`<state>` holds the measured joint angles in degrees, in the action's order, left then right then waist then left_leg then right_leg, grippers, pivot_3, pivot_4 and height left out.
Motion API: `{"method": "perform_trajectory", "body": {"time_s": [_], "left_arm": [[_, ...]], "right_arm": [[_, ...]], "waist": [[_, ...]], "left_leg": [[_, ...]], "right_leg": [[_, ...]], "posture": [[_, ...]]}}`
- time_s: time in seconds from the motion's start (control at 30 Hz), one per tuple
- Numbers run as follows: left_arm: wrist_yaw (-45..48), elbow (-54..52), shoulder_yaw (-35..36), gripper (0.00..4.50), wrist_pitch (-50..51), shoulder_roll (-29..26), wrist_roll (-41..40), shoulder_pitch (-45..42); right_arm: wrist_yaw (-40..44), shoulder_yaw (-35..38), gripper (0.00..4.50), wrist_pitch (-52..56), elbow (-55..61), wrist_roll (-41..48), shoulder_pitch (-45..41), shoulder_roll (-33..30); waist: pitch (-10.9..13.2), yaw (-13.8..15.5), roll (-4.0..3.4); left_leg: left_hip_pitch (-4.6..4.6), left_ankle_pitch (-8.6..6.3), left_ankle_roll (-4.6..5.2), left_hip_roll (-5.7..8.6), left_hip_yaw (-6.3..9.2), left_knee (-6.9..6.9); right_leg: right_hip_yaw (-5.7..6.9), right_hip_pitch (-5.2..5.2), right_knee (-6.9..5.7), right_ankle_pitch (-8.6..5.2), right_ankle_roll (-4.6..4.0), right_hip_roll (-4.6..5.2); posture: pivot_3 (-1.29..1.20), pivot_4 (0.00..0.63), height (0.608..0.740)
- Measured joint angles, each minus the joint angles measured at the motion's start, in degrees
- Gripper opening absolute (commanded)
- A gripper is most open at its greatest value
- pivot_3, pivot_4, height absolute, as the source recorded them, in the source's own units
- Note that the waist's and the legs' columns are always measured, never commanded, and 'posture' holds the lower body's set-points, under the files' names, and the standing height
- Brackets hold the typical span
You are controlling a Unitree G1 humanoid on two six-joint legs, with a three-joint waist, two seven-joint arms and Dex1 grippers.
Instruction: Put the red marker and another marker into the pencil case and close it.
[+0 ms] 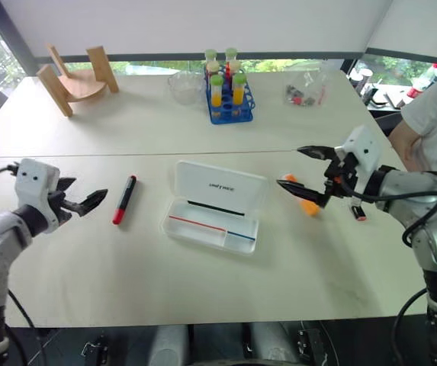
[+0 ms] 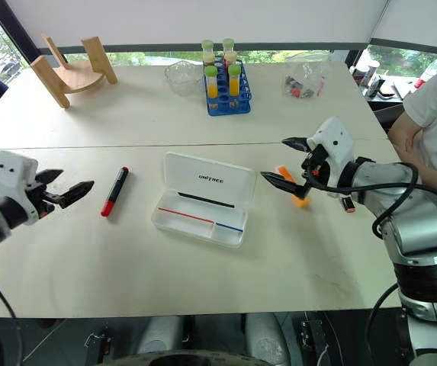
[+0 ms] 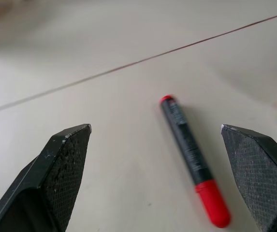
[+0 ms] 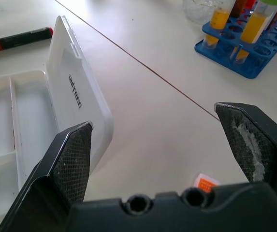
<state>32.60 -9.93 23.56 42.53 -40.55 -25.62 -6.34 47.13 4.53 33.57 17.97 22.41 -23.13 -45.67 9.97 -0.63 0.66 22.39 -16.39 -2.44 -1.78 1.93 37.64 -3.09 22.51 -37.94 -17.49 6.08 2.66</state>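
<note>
So from the head camera: the pencil case sits open in the middle of the white table, lid tipped up at the back, tray showing thin red, blue and black lines. The red marker lies flat on the table just left of the case, red cap toward the robot, not touching it. The left gripper hangs a bit further left of that marker, fingers spread and holding nothing. Over on the right, the orange marker lies on the table beside the case, and the right gripper hovers over it with jaws wide apart, one finger above and one down near the marker; can't tell if it's actually touching. At the far end there's a blue test tube rack with orange-filled tubes, a clear bowl, a wooden stand and a plastic bag. A person's arm shows at the right edge.

Left wrist view: both fingertips stand wide apart, and the red marker lies on the table ahead of them, closer to one finger, clear of both.

Right wrist view: fingers spread wide, empty. The open pencil case with its logo lid is ahead, the red marker beyond it, the rack off to the other side, and a bit of the orange marker peeks out just under the gripper.
</note>
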Motion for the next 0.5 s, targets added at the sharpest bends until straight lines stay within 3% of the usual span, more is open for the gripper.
{"method": "perform_trajectory", "body": {"time_s": [0.27, 0.37, 0.5], "left_arm": [[-8.5, 5.0, -5.9, 4.41, 6.5, 9.6, 0.5, -7.3], [-9.4, 6.8, -7.2, 3.59, 6.5, 9.5, 1.9, -9.2], [-8.4, 8.8, -9.1, 1.58, 5.4, 8.9, 2.6, -10.4]], "right_arm": [[0.0, -0.3, 4.5, 0.1, -0.3, -0.2, -0.2, -0.2], [0.0, 1.1, 4.5, 1.7, 0.9, 0.6, 1.2, -0.9], [2.5, 4.4, 4.5, 6.2, 5.0, 5.6, 4.6, -3.5]], "waist": [[0.0, -0.2, 0.03], [0.0, -0.1, -0.03], [0.0, 0.0, -0.05]], "left_leg": [[0.02, 0.0, 0.0, -0.02, 0.02, 0.09], [0.0, 0.0, 0.0, -0.01, 0.03, 0.09], [-0.01, 0.0, -0.01, 0.02, 0.03, 0.17]], "right_leg": [[0.01, 0.03, -0.07, 0.0, 0.0, -0.04], [0.01, 0.01, -0.1, 0.0, 0.0, -0.04], [0.01, -0.07, -0.11, 0.0, 0.0, 0.0]], "posture": [[0.0, 0.15, 0.74], [0.0, 0.15, 0.74], [0.0, 0.15, 0.74]]}}
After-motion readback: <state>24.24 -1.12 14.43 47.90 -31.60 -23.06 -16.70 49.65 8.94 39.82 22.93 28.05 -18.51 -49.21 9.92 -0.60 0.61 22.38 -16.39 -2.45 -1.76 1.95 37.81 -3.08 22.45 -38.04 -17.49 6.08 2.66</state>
